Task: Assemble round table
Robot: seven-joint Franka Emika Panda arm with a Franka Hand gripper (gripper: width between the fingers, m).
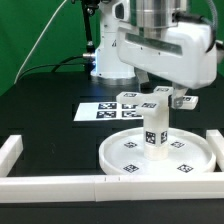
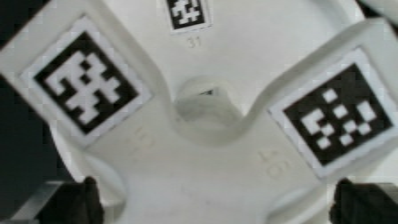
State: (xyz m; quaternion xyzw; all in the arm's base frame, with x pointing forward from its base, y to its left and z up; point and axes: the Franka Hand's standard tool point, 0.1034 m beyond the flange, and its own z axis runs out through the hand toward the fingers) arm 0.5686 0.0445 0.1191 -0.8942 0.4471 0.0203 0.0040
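Now, in the exterior view we see the round disc point(image 1: 155, 155) lying between the white border bars point(image 1: 55, 183) with the cylinder leg point(image 1: 155, 131) standing upright on its middle, so we judge that joint begun, while the cross-shaped foot point(image 1: 160, 103) sits at the gripper point(image 1: 158, 95), right above the leg's top. In the wrist view the foot point(image 2: 205, 105) fills the frame just past the dark fingertips point(image 2: 71, 200); they are open and do not clamp it, and we reckon seating and fastening the foot remains.
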